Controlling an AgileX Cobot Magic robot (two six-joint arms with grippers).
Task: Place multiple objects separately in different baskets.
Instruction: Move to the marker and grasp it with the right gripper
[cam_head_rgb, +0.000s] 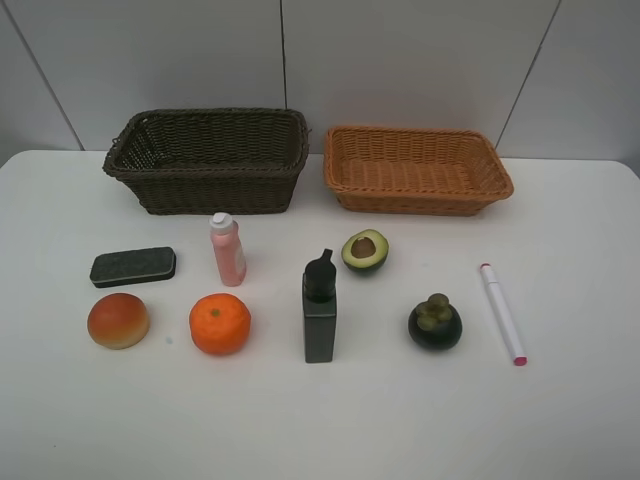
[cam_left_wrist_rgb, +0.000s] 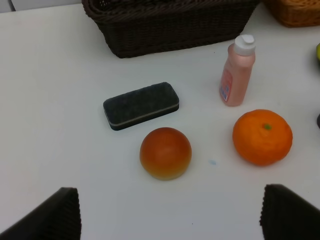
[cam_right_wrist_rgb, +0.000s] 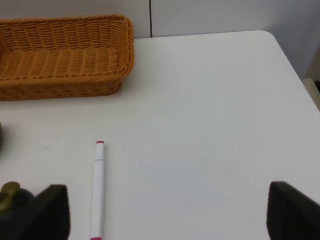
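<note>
A dark brown basket (cam_head_rgb: 208, 160) and a light orange-tan basket (cam_head_rgb: 416, 170) stand empty at the back. On the table lie the eraser (cam_head_rgb: 133, 267), peach-coloured fruit (cam_head_rgb: 118, 320), orange (cam_head_rgb: 220, 323), pink bottle (cam_head_rgb: 227, 249), black bottle (cam_head_rgb: 320, 308), halved avocado (cam_head_rgb: 365, 250), mangosteen (cam_head_rgb: 435, 322) and marker (cam_head_rgb: 503, 312). My left gripper (cam_left_wrist_rgb: 170, 220) is open and empty, short of the fruit (cam_left_wrist_rgb: 165, 152) and the orange (cam_left_wrist_rgb: 262, 137). My right gripper (cam_right_wrist_rgb: 167, 212) is open and empty, with the marker (cam_right_wrist_rgb: 97, 190) just inside its one finger. Neither gripper shows in the exterior view.
The white table (cam_head_rgb: 320, 420) ends near a grey tiled wall (cam_head_rgb: 420, 60) behind the baskets. The table's right edge and corner (cam_right_wrist_rgb: 280, 45) show in the right wrist view.
</note>
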